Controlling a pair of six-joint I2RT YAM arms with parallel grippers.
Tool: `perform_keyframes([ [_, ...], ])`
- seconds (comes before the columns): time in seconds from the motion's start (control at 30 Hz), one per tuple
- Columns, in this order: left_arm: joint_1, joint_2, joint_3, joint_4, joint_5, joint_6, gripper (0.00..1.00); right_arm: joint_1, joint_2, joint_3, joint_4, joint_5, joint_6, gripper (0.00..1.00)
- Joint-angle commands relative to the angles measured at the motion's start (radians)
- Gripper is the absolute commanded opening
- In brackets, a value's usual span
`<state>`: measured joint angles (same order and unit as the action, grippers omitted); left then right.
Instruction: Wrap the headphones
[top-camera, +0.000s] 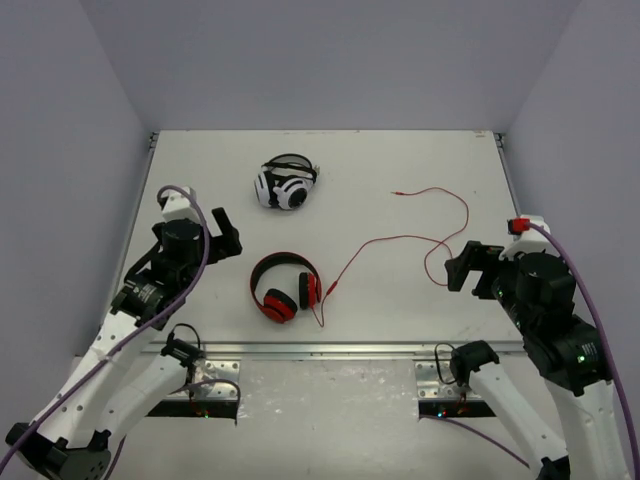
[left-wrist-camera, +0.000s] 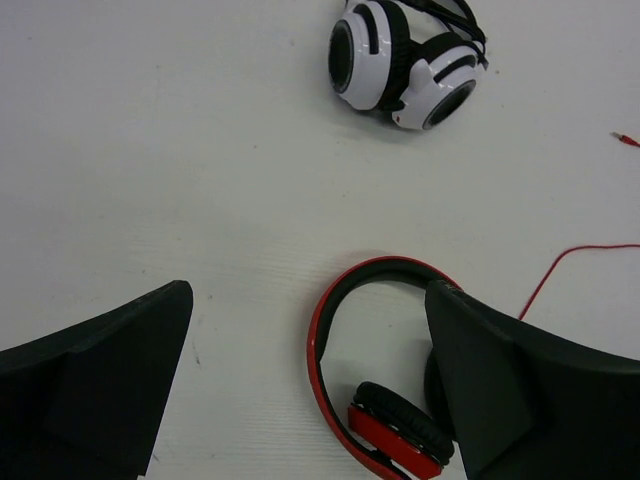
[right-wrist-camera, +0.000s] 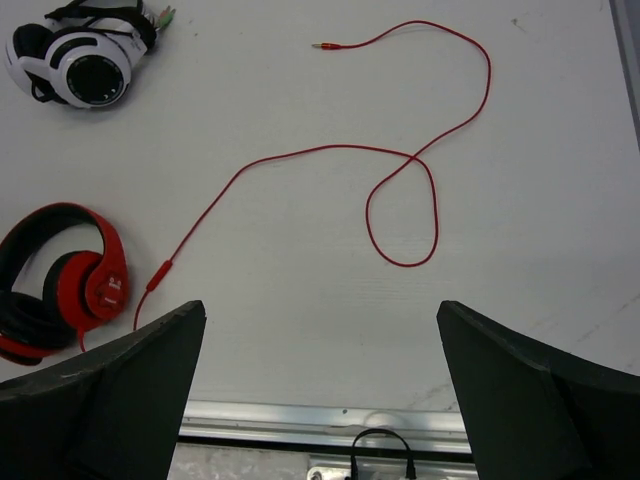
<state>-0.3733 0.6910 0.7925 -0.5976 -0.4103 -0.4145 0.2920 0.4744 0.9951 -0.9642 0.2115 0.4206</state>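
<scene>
Left gripper (top-camera: 228, 235): near left of table (top-camera: 400, 160), jaws spread wide, holding nothing. Right gripper (top-camera: 462, 266): near right, jaws likewise wide and empty. Headphones (top-camera: 281, 304): red, lying flat on the near centre of the table, cups toward 6 o'clock, headband arching toward 12; at about 4 o'clock of the left gripper and close to it, at 9 o'clock of the right gripper and well apart. In the left wrist view the headband sits between the fingers but below them, with no contact visible. Cable (right-wrist-camera: 330, 147): thin, red, unwound; leaves the cups, runs toward 2 o'clock, crosses itself once just beyond the right gripper at its 11 o'clock, then curves back to the plug (right-wrist-camera: 322, 45) farther out. White headset (top-camera: 285, 185): at 12 o'clock of the headphones, apart, not part of the job. Status, judged: wrapping not yet begun. Handling note: the left gripper could pin the headband while the right takes the cable close to its crossing, winding with light tension so that the headphones do not drag toward the headset.
</scene>
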Motion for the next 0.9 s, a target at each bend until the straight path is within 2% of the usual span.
perform_keyframes([
  [0.0,0.008,-0.025,0.002,0.093,0.122,0.066,1.00,-0.002,0.009,0.007,0.010,0.026,0.004,0.99],
  [0.1,0.008,0.017,0.034,0.105,0.234,0.109,1.00,-0.001,-0.008,0.002,0.015,-0.021,-0.012,0.99],
  [0.2,0.008,0.138,0.086,0.088,0.393,0.172,1.00,-0.002,-0.045,-0.026,0.053,-0.159,-0.042,0.99],
  [0.23,0.007,0.172,0.117,0.088,0.504,0.193,1.00,-0.001,-0.049,-0.036,0.062,-0.199,-0.046,0.99],
  [0.27,0.005,0.255,0.131,0.087,0.533,0.212,1.00,-0.001,-0.051,-0.039,0.071,-0.234,-0.049,0.99],
  [0.3,-0.012,0.307,0.148,0.055,0.533,0.241,1.00,-0.002,-0.042,-0.039,0.070,-0.292,-0.049,0.99],
  [0.43,-0.116,0.649,0.232,-0.027,0.322,0.296,1.00,-0.002,-0.019,-0.064,0.088,-0.381,-0.029,0.99],
  [0.5,-0.124,0.737,0.240,0.002,0.391,0.328,0.97,-0.001,-0.020,-0.082,0.119,-0.412,-0.028,0.99],
  [0.53,-0.124,0.813,0.252,-0.004,0.437,0.332,0.93,-0.002,-0.022,-0.088,0.125,-0.432,-0.028,0.99],
  [0.7,-0.119,0.968,0.281,-0.013,0.314,0.353,0.92,-0.001,-0.036,-0.119,0.149,-0.555,-0.020,0.99],
  [0.87,-0.119,1.052,0.312,-0.022,0.306,0.371,0.88,-0.001,-0.080,-0.159,0.199,-0.655,0.010,0.99],
])
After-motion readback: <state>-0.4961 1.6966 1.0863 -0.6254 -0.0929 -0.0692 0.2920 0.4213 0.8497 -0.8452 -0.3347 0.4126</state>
